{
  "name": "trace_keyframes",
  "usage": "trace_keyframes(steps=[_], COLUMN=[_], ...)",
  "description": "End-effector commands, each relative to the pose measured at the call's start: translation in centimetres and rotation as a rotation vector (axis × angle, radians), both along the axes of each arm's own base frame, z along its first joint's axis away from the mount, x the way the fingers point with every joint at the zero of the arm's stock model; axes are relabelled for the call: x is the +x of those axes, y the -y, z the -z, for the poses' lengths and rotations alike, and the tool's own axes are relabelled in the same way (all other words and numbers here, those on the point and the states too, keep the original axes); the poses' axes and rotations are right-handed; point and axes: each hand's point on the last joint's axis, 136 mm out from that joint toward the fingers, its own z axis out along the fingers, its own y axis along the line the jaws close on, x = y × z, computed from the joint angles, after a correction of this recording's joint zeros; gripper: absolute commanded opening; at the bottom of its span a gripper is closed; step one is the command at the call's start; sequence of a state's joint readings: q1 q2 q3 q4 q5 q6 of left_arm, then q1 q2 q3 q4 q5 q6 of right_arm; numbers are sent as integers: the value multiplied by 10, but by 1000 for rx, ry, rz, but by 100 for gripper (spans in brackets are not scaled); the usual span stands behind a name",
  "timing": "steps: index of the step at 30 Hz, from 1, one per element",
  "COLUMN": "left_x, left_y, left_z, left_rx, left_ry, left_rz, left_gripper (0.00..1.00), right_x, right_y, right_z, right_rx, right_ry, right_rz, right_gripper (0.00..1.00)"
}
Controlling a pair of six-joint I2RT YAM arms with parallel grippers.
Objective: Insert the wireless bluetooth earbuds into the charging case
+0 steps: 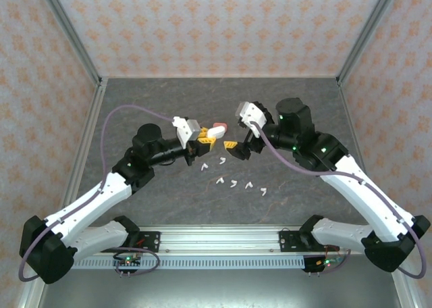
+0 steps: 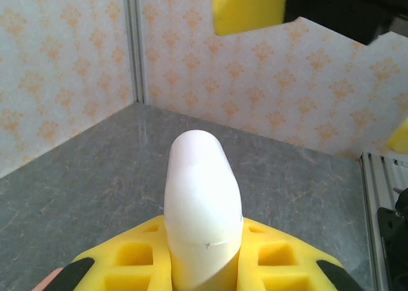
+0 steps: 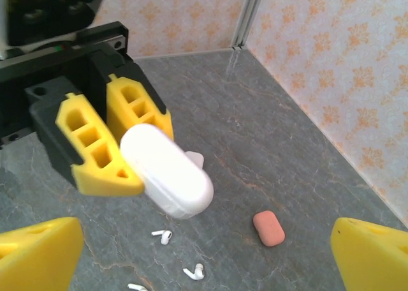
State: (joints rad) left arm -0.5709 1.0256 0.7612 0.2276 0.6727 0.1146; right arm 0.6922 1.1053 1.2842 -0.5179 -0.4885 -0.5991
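Note:
A white charging case (image 3: 167,170) hangs above the table, lid closed, with my left gripper (image 1: 204,143) shut on its lower end. In the left wrist view the case (image 2: 203,208) stands up between the yellow fingers (image 2: 137,259). My right gripper (image 3: 207,240) is open just in front of it, nothing between its yellow fingers (image 3: 38,253); from above it (image 1: 235,146) faces the left gripper. Several white earbuds (image 1: 233,183) lie scattered on the grey table below, two of them (image 3: 162,236) (image 3: 194,273) under the right gripper.
A salmon-pink case (image 3: 268,228) lies on the table behind the grippers, also seen from above (image 1: 217,129). A small white piece (image 3: 195,157) peeks out behind the held case. Patterned walls enclose the table on three sides.

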Motion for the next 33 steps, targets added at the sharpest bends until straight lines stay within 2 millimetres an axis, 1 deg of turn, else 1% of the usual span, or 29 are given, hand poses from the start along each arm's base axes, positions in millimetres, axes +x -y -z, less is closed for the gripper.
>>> trace_keyframes(steps=[1,3,6,7,9,13,17,21,24,29,30,31,32,33], left_x=[-8,-9,-9,-9,-8,-8,-7,-6,-6,-4,-5,-6,-6,-7], left_y=[6,8,10,11,13,17,19,19,19,16,15,13,12,10], left_z=[-28,-28,-28,-27,-25,-21,-18,-17,-18,-16,-15,-14,-14,-13], left_rx=[-11,-10,-4,-1,7,25,35,43,45,55,58,64,69,78], left_ry=[97,97,99,98,91,88,88,92,99,104,106,109,116,122], left_rz=[40,49,57,60,65,76,80,82,78,56,50,44,38,32], left_gripper=[0,0,0,0,0,0,0,0,0,0,0,0,0,0], right_x=[12,17,22,27,30,37,45,47,44,33,33,38,35,38], right_y=[-5,-7,-8,-11,-12,-9,-1,1,2,14,18,20,30,37], right_z=[-21,-20,-23,-19,-20,-25,-24,-27,-28,-39,-40,-32,-37,-33], right_rx=[31,22,12,1,-1,1,-15,-13,-14,39,56,63,93,116], right_ry=[54,56,63,52,45,46,26,11,-3,-22,-35,-68,-72,-105], right_rz=[19,23,32,33,35,50,67,69,68,107,136,181,229,292], right_gripper=[100,99,96,95,93,91,89,89,90,90,90,90,90,89])
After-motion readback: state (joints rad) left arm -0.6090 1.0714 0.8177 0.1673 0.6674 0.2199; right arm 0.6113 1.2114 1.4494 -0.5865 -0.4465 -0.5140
